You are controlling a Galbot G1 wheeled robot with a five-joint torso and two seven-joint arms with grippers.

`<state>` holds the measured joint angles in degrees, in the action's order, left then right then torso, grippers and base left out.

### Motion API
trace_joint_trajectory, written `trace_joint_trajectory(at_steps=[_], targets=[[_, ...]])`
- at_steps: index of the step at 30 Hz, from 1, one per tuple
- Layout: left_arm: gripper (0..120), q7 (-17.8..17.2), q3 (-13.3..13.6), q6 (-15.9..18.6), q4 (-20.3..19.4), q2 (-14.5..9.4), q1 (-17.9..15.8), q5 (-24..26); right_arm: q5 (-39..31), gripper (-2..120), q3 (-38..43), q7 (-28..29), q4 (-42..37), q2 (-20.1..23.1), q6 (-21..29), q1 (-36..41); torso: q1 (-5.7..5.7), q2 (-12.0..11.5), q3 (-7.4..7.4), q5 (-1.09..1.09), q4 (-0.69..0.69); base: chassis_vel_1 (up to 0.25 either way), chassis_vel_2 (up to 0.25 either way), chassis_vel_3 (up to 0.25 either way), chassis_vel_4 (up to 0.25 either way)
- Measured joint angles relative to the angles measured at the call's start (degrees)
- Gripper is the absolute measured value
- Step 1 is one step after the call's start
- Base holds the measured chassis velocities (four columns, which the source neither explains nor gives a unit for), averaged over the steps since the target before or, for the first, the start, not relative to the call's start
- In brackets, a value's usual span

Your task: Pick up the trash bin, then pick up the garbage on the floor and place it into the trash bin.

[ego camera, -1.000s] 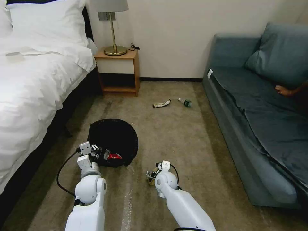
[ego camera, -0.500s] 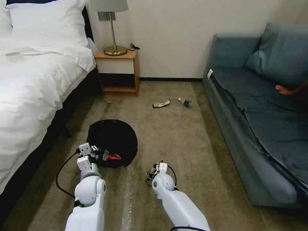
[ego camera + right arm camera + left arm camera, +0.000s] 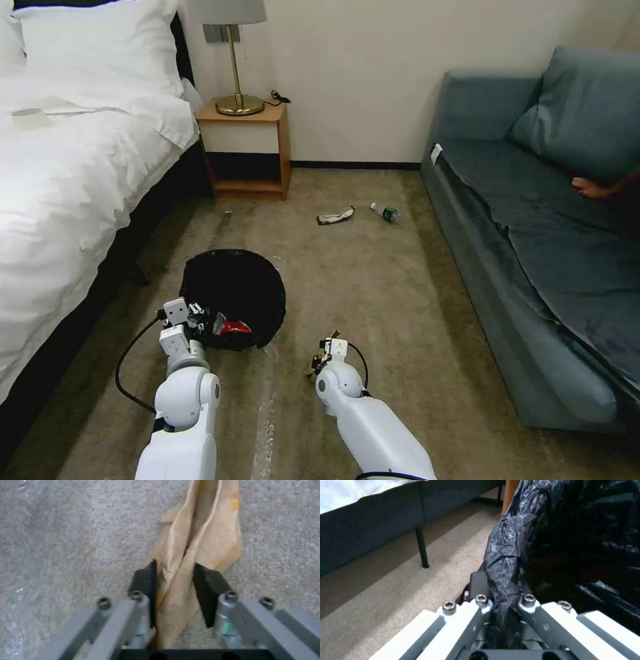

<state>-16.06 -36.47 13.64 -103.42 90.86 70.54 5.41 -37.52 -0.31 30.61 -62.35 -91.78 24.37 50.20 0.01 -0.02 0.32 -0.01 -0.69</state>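
Black liner pinched at left, tan paper bag gripped at right.
Left gripper (image 3: 503, 610) is clamped on the liner at the near rim of the trash bin (image 3: 233, 293), a red-and-white wrapper (image 3: 233, 327) inside just beside it; right gripper (image 3: 176, 590) has its pads (image 3: 205, 590) closed partway around the paper bag (image 3: 200, 542) on the carpet (image 3: 373, 280); farther ahead lie a mostly white wrapper (image 3: 335, 215) and a bottle (image 3: 385, 213).

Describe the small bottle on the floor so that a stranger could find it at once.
Start at the blue sofa and look at the carpet beside its far end, near the wall. The bottle lies there on its side, clear with a green label, unlike the flat mostly white wrapper next to it.
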Motion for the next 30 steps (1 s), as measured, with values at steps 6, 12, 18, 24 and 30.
trace_joint_trajectory(at_steps=[6, 12, 18, 24, 30], targets=[[3, 0.0, 0.0, 0.0, 0.2, -0.1, 0.0, 0.1, 0.9, 0, 0.2, -0.1, -0.2, 0.5, -0.6, 0.0, 0.0, 0.0, 0.0, 0.0, 0.0, 0.0, 0.0, 0.0, 0.0], [3, -0.1, 0.3, 0.0, 0.2, -0.3, 0.1, 0.8, 1.7, 0, 1.5, -0.1, -1.2, -0.1, -1.3, 0.0, 0.0, 0.0, 0.0, 0.0, 0.0, 0.0, 0.0, 0.0, 0.0], [3, -0.1, 0.3, 0.0, 0.2, -0.7, 0.0, 1.2, 2.2, 0, 3.3, 0.1, -2.6, -0.2, -1.5, -0.3, 0.0, 0.0, 0.0, 0.0, 0.0, 0.0, 0.0, 0.0, 0.0], [3, -0.2, 0.4, 0.3, 0.2, -0.7, -0.3, 1.4, 4.2, 0, 5.3, 0.3, -5.3, -0.1, -2.7, -1.9, 0.0, 0.0, 0.0, 0.0, 0.0, 0.0, 0.0, 0.0, 0.0], [3, -0.2, 0.5, 0.3, 0.6, -0.8, -0.5, 2.0, 9.7, 0, 5.1, 0.2, -13.9, 1.2, -6.9, -4.7, 0.0, 0.0, 0.0, 0.0, 0.0, 0.0, 0.0, 0.0, 0.0]])
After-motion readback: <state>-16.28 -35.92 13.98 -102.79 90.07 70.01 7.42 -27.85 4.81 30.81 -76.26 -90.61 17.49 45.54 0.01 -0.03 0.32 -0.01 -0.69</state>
